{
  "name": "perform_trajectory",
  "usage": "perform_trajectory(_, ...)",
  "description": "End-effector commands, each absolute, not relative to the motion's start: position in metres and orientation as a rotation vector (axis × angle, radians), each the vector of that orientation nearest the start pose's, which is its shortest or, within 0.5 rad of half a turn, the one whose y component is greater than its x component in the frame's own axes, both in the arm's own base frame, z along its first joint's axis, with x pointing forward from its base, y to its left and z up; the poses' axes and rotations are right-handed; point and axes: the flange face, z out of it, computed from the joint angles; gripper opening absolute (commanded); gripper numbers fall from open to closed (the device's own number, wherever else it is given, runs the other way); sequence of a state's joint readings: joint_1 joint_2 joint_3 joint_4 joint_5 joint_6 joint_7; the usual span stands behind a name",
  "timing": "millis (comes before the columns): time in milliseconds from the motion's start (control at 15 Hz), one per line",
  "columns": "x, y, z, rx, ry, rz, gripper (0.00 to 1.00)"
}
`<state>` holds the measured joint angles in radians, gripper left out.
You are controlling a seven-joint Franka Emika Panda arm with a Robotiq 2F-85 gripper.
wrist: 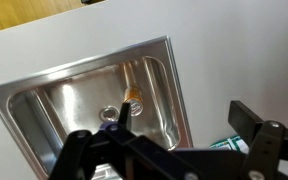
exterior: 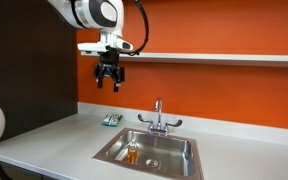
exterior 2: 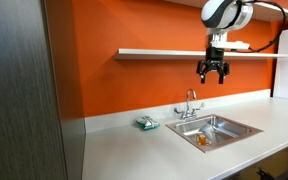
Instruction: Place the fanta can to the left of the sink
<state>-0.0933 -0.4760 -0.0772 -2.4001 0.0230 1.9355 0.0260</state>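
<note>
Gripper [exterior: 108, 82] high above counter [exterior: 54, 140], fingers spread wide, empty. Fanta can [exterior: 133, 152] stands inside sink [exterior: 184, 143]. Step: reach for can. Next, likely: descend into basin, straddle can, close.

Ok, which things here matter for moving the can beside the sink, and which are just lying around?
For the job:
orange can, inside the sink
open tool, high above the counter

Just lying about:
flat teal-and-white thing, on the counter beside the faucet
wall shelf
</note>
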Motion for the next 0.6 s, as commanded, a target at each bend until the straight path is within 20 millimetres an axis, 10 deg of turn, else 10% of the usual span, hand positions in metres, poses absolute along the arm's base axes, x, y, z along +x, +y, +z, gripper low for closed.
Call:
perform_trajectory(0, 0.412, -0.078, 0.464, -3.092, 0.356, -0.019, 1.00)
perform_trajectory(533, 0.448, -0.099, 0.403, -3.098, 0.384, -0.007, 1.00)
